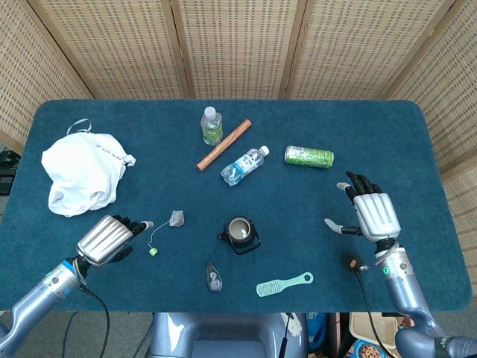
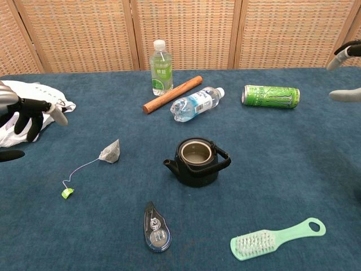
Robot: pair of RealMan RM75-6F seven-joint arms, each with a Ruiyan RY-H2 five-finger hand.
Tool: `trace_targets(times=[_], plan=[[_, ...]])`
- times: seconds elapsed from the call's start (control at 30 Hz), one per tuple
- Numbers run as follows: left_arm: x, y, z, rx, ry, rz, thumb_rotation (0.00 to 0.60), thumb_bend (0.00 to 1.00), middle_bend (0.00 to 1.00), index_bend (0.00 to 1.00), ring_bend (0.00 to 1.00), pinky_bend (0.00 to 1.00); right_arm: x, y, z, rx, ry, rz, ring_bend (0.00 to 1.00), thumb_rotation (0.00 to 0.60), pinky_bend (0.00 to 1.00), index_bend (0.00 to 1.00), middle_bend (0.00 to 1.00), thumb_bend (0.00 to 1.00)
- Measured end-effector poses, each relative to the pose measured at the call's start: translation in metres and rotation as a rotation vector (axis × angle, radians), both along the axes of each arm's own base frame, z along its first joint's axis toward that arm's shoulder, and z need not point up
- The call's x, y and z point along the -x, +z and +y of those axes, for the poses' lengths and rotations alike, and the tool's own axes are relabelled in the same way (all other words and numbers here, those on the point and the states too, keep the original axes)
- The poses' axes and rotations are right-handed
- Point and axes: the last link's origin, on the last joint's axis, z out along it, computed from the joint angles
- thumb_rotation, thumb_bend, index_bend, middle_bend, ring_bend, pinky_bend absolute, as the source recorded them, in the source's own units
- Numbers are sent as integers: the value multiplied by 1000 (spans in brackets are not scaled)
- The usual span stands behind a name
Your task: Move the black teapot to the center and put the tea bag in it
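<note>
The black teapot [image 1: 240,234] [image 2: 196,162] stands lidless near the middle front of the blue table, spout to the left. The tea bag [image 1: 177,218] [image 2: 110,151] lies left of it, its string running to a green tag [image 1: 153,251] [image 2: 67,193]. My left hand [image 1: 108,239] [image 2: 27,117] hovers open just left of the tea bag, fingers pointing toward it and holding nothing. My right hand [image 1: 368,212] [image 2: 345,72] is open and empty at the right, well clear of the teapot.
A white cloth [image 1: 80,171] lies at the left. A small bottle [image 1: 212,124], a wooden stick [image 1: 223,145], a lying water bottle [image 1: 244,165] and a green can [image 1: 308,156] sit behind the teapot. A correction-tape dispenser [image 1: 213,276] and a mint brush [image 1: 282,284] lie in front.
</note>
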Motion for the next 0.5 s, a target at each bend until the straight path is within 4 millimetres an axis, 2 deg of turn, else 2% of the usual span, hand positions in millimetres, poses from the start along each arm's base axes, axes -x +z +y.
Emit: trace_targets(times=[0.27, 0.5], plan=[[5, -28, 2, 25, 27, 74, 600, 357, 706, 336, 664, 720, 3, -4, 0, -15, -8, -7, 140, 214, 302, 252, 146, 366], [8, -47, 5, 48, 70, 102, 600, 357, 733, 374, 690, 732, 8, -4, 1, -21, -23, -12, 140, 213, 302, 252, 147, 366]])
